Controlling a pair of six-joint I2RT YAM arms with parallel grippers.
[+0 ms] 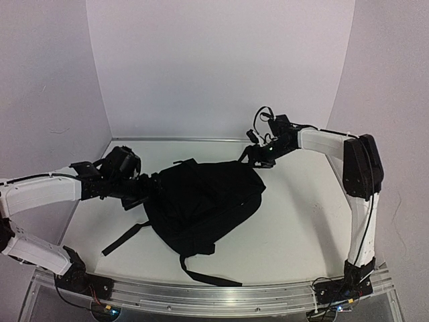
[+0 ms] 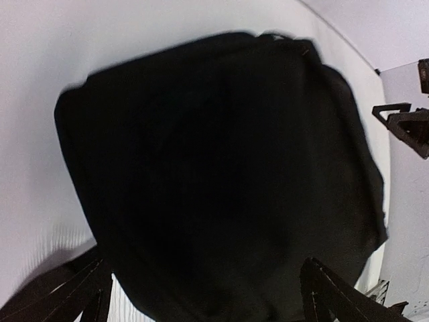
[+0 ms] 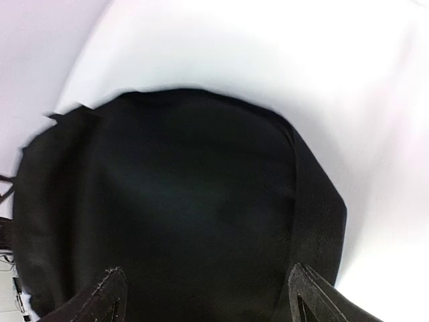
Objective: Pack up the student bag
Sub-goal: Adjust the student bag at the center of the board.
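The student bag (image 1: 201,201) lies on the table (image 1: 295,221). At its left edge, the left claw (image 1: 147,188) is spread wide. At its far-right corner, the right claw (image 1: 253,155) is also wide.

white links (image 1: 40,191), black joints (image 1: 362,164)

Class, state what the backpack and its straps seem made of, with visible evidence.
Backpack: soft matte black fabric, likely woven synthetic; it slumps with a rounded, creased outline. Straps: flat black webbing, apparently; they lie limp and curled.
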